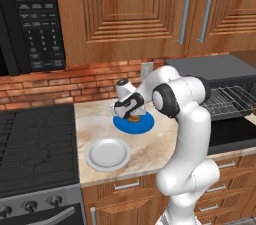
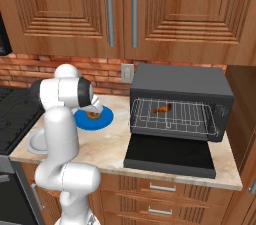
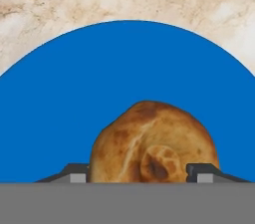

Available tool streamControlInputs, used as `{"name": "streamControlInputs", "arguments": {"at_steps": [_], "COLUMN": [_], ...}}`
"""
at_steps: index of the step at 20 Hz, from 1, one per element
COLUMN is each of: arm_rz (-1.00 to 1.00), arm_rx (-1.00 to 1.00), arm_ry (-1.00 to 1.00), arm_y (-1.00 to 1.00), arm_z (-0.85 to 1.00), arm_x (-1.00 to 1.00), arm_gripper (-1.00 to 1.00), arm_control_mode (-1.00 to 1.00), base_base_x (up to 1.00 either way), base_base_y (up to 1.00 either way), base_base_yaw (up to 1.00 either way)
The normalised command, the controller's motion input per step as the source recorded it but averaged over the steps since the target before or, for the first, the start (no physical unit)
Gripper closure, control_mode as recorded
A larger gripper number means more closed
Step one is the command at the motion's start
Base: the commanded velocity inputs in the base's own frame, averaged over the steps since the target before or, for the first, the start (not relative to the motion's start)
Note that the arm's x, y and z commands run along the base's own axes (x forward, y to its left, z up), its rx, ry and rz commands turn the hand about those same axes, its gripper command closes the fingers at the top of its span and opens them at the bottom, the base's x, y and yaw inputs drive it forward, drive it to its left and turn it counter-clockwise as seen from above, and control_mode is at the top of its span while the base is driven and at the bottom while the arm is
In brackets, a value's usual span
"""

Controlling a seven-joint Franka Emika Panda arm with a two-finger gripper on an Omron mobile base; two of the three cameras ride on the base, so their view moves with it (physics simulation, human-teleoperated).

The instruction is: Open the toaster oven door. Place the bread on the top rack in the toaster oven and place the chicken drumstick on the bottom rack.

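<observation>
Grasping the bread is the step in hand: the toaster oven door already lies folded down flat and the chicken drumstick sits inside the toaster oven on a wire rack. The gripper is lowered onto the blue plate, its two dark tips flanking the bread on either side, right against its flanks. Whether they have actually clamped it I cannot tell; they look nearly or just touching. The next move, as I judge it, calls for a firm squeeze, a straight lift clear of the plate, then a swing right toward the open oven's top rack. The bread is a small round bun, golden-brown with darker toasted patches and a pale crease. An empty white plate lies nearer the counter's front edge.
</observation>
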Motion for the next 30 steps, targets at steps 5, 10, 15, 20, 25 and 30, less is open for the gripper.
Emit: {"name": "streamControlInputs", "arguments": {"at_steps": [5,10,15,20,25,30], "arm_rz": [-0.01,-0.05,-0.06,-0.08,-0.05,-0.01], "arm_rx": [0.08,0.08,0.09,0.09,0.07,0.04], "arm_ry": [-0.03,0.00,0.00,0.00,-0.02,-0.02], "arm_y": [-0.05,0.00,0.00,-0.07,-0.11,-0.17], "arm_z": [-0.33,-0.27,-0.26,-0.01,0.12,0.32], "arm_x": [-0.55,-0.53,-0.44,-0.53,-0.62,-0.48], "arm_gripper": [1.00,1.00,1.00,1.00,1.00,1.00], "arm_control_mode": [-1.00,-1.00,-1.00,-1.00,-1.00,-1.00], "base_base_x": [0.00,0.00,0.00,0.00,0.00,0.00], "base_base_y": [0.00,0.00,0.00,0.00,0.00,0.00], "base_base_yaw": [0.00,0.00,0.00,0.00,0.00,0.00]}}
